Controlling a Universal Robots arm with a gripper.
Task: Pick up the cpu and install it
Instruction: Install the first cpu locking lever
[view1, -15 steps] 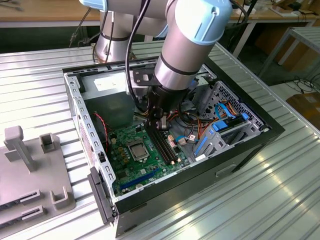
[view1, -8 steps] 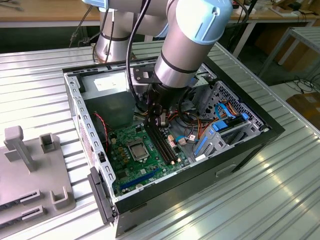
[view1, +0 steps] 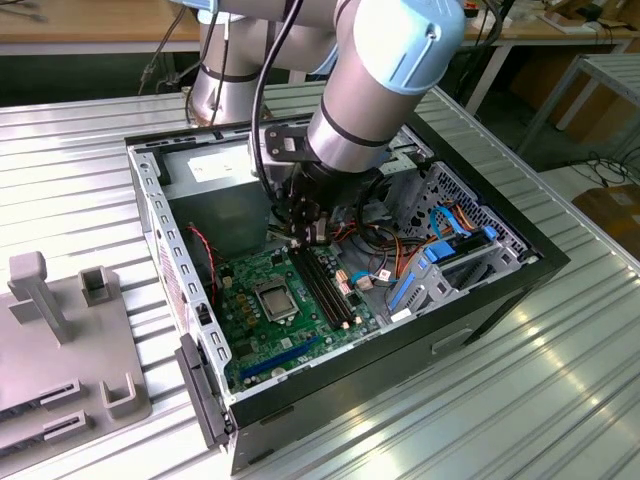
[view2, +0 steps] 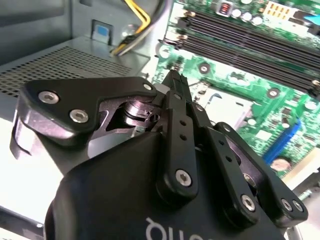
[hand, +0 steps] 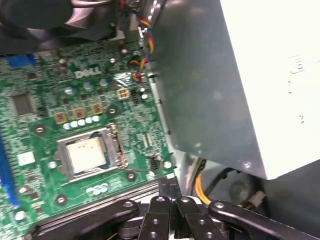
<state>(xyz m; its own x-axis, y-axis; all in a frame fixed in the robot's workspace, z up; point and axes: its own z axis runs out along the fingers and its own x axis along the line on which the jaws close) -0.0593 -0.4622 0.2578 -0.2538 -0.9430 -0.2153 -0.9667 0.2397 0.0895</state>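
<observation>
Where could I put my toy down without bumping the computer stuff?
The ribbed metal table is bare on the exterior view's right of the open computer case. Inside is crowded: the gripper hangs above the green board, beside bundled cables.

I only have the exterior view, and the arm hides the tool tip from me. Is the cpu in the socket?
Observer: Yes. In the first wrist view the cpu lies flat inside the socket frame.
Operator: Is the end effector carrying anything?
Observer: No. In the first wrist view the end effector has its fingers together with nothing between them.
Operator: What is closest to its tip?
Observer: The end of the black memory slots on the green board.
</observation>
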